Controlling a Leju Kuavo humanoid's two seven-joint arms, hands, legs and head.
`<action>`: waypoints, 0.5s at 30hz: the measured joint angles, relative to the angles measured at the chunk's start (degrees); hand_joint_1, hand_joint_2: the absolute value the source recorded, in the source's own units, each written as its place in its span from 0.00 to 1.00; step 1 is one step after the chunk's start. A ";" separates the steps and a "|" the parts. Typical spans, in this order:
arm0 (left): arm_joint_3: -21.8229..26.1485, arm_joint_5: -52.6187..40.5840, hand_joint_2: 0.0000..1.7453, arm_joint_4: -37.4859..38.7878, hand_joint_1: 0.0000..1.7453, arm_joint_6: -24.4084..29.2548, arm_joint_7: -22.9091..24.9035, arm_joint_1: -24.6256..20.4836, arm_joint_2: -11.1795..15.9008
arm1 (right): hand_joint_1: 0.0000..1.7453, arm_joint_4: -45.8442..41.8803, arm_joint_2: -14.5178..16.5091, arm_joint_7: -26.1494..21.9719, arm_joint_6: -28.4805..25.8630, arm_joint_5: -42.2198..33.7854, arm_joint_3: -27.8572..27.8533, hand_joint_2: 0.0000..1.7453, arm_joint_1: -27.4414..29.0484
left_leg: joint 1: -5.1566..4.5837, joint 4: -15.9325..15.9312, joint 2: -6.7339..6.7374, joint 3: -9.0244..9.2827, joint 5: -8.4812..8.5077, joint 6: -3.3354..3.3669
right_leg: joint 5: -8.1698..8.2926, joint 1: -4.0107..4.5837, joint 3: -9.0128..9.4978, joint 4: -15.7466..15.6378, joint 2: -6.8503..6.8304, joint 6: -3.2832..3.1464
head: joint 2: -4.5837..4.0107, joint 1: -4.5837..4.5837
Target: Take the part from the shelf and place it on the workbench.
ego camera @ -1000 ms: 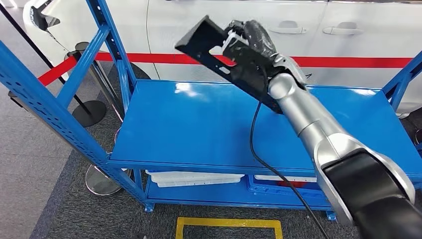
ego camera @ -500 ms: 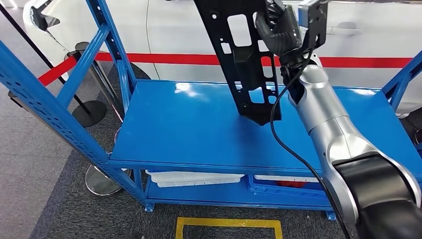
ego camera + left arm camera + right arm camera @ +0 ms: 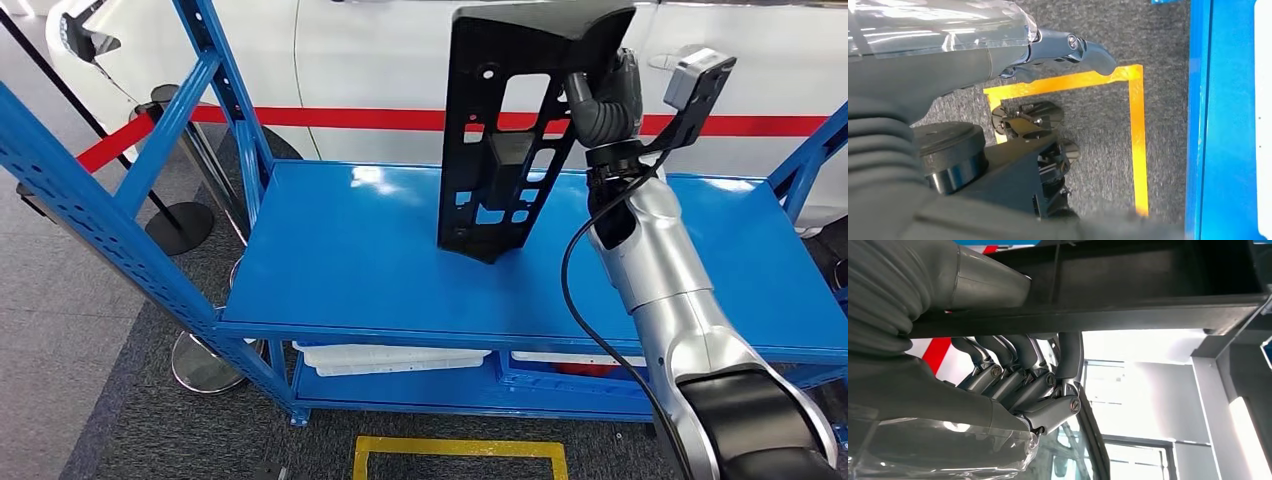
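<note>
The part [image 3: 495, 130] is a long black plastic panel with several cut-outs. It hangs nearly upright above the blue shelf's top deck [image 3: 350, 260], its lower tip just over the deck. My right hand [image 3: 600, 95] grips it near its upper end, arm raised. In the right wrist view the fingers [image 3: 1018, 385] curl under the part's dark edge [image 3: 1128, 285]. My left hand [image 3: 948, 55] hangs beside the shelf over the floor, holding nothing, fingers apart.
A white car [image 3: 400, 60] with a red belt in front of it stands right behind the shelf. Blue slanted uprights [image 3: 100, 220] frame the shelf's left side, with a stanchion base [image 3: 180, 225] and red belt behind. White trays [image 3: 390, 358] lie on the lower deck. Yellow floor tape [image 3: 460, 448] marks the near floor.
My right hand has turned and lifted the part from a flat slant to nearly upright, and the wrist camera has swung out to the right. The shelf and view stayed put.
</note>
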 joint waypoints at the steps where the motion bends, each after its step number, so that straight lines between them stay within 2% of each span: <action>1: -0.14 0.01 1.00 0.00 0.00 -0.45 0.21 -0.04 0.02 | 1.00 -0.48 -0.22 -0.09 0.03 0.02 -0.27 1.00 0.28 | 0.00 0.00 0.00 0.00 0.00 0.00 | 0.00 -0.01 0.00 0.00 0.00 0.00 | 0.00 0.00; 15: -1.18 0.81 1.00 0.00 0.00 -3.19 2.67 -1.19 0.03 | 1.00 -6.55 -0.64 3.17 -1.24 6.17 -1.70 1.00 0.60 | -0.01 0.00 0.00 -0.01 0.00 0.00 | 0.00 -0.01 0.00 0.00 -0.01 0.00 | 0.00 0.00</action>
